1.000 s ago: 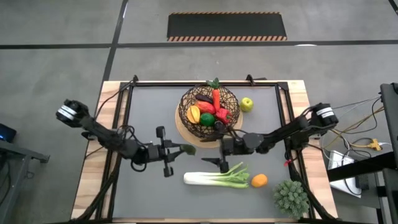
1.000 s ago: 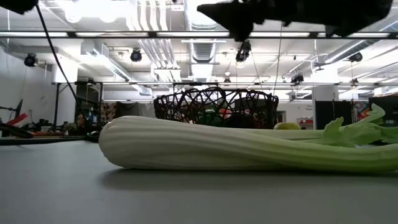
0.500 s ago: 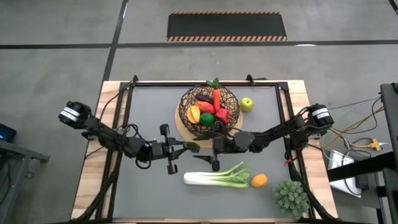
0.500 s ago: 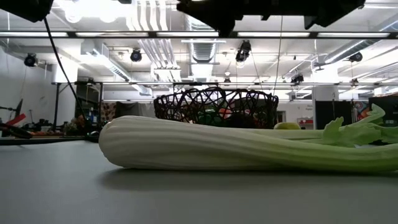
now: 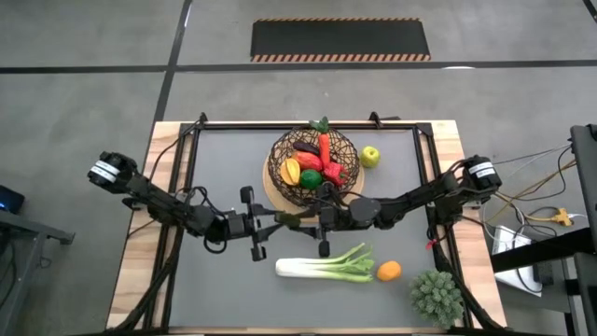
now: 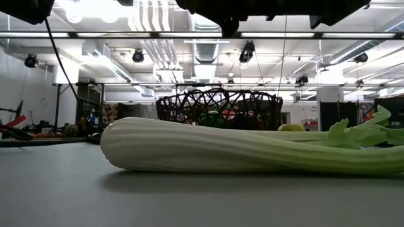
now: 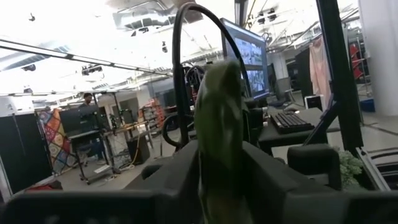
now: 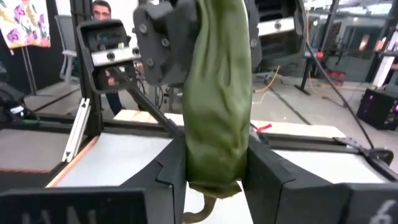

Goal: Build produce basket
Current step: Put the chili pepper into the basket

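Note:
A long olive-green cucumber hangs in the air over the middle of the table, between my two grippers. My left gripper reaches in from the table's left and my right gripper from its right. Both are shut on the cucumber, tips facing each other. The dark wire basket stands behind them on its pale disc, with red, yellow and green produce inside. A leek and an orange lie on the mat in front, and a green apple sits by the basket. My left gripper pinches the cucumber's left end between its two fingers. The fingers come level from the table's left and lie along it. The cucumber is lifted clear of the table. My right gripper pinches the cucumber's right, stem end between its two fingers. The fingers come level from the table's right and lie along the cucumber. The cucumber bridges both grippers, well above the mat.
A spiky green plant stands at the near right corner. In the low view the leek lies across the front, with the basket behind it. A black frame edges the mat. A person shows in the room beyond.
My right gripper has moved toward the table's left, up to my left gripper, and has shut on the cucumber's free end. My left gripper has shifted slightly toward the table's right and keeps the cucumber in the air.

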